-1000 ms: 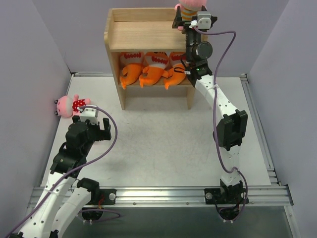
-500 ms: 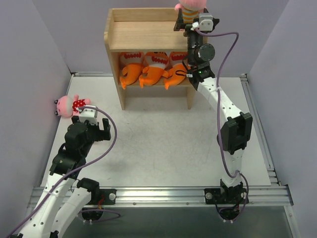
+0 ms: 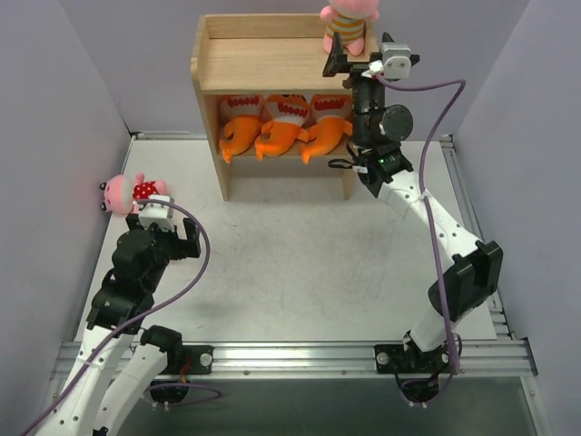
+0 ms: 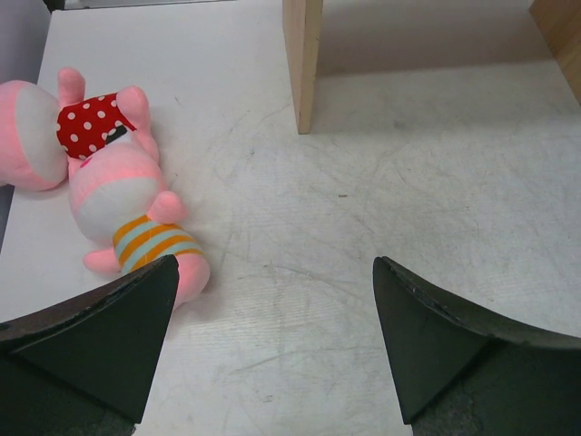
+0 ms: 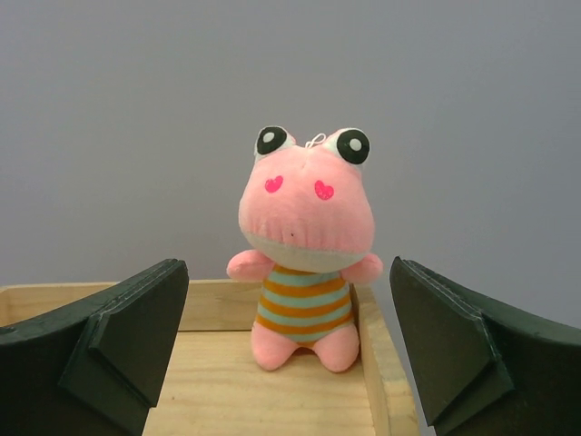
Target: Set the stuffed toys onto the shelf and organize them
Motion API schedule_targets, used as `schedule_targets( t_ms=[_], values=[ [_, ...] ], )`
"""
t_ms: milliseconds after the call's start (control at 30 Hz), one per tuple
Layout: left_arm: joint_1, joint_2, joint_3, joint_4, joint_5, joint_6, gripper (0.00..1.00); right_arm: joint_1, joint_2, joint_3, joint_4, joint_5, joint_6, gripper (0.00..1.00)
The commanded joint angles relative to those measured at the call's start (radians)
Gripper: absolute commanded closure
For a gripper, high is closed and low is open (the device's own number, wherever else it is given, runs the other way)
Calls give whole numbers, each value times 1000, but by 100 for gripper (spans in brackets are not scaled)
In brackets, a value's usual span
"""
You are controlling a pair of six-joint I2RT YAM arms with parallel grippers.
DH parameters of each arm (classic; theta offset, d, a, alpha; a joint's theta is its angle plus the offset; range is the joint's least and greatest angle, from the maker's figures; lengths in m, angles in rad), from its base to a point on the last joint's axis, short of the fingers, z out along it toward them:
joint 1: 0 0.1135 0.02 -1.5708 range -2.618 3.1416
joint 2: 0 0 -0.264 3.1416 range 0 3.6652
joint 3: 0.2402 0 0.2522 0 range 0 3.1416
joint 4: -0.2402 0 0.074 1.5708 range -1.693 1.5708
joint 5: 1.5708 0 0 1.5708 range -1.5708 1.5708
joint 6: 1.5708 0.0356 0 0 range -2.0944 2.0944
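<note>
The wooden shelf (image 3: 263, 59) stands at the back of the table. Three orange fish toys (image 3: 283, 123) lie side by side on its middle tier. A pink striped doll (image 3: 345, 23) sits upright in the right rear corner of the top tier, also seen in the right wrist view (image 5: 306, 263). My right gripper (image 3: 349, 65) is open and empty just in front of it, not touching it (image 5: 289, 268). A polka-dot doll (image 4: 86, 127) and a second striped doll (image 4: 136, 227) lie on the table at the left. My left gripper (image 4: 274, 268) is open and empty beside them.
The shelf's left leg (image 4: 302, 64) stands ahead of the left gripper. Purple walls (image 3: 54, 136) close in the table on the left, back and right. A metal rail (image 3: 300, 354) runs along the near edge.
My right gripper has drawn back and to the right from the striped doll, which now sits free on the top tier. The left arm has shifted slightly to the left.
</note>
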Motion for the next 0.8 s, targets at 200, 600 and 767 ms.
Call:
schedule_targets(
  t_ms=[200,600,767],
  values=[
    [7,-14,10,31,0,2,3,51,-305,-200,-134,123,88,0],
    [15,-7,10,26,-14,-6,4,56,-560,-318,-550,203,263,0],
    [17,13,10,31,-20,-8,3,54,-634,-347,-715,219,324,1]
  ],
)
